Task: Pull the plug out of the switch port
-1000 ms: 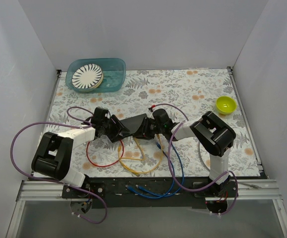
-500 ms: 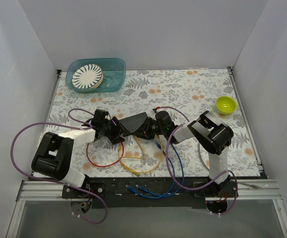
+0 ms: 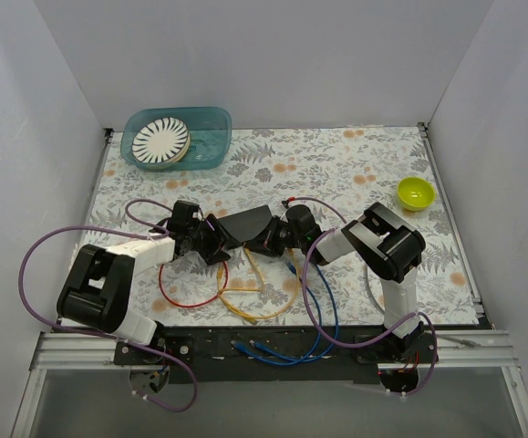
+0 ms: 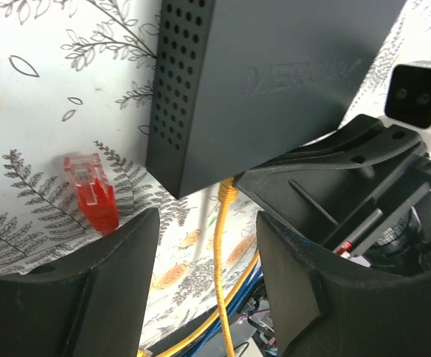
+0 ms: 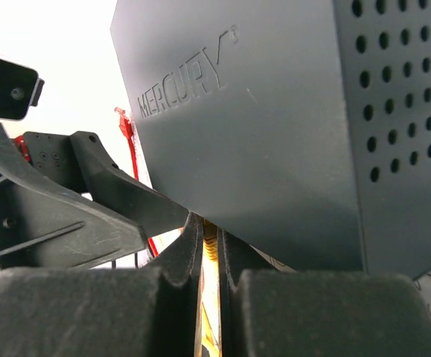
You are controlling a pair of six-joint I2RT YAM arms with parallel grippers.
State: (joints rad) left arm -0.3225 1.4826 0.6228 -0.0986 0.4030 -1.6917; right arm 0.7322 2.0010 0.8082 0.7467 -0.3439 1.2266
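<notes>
Right wrist shows right fingers (image 5: pixel 88 312) clamped on the plug (image 5: pixel 210 256); pull straight from the switch (image 5: pixel 260 134), left fingers (image 4: pixel 103 290) apart.

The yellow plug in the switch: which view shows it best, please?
Left wrist view: the yellow plug enters the switch unobstructed. The right wrist shows only a yellow sliver inside the right pincer; the top view hides it.

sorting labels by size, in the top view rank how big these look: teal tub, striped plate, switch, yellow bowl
1. teal tub
2. striped plate and switch look about alike; the switch is partly covered, so no ranking
3. yellow bowl
</notes>
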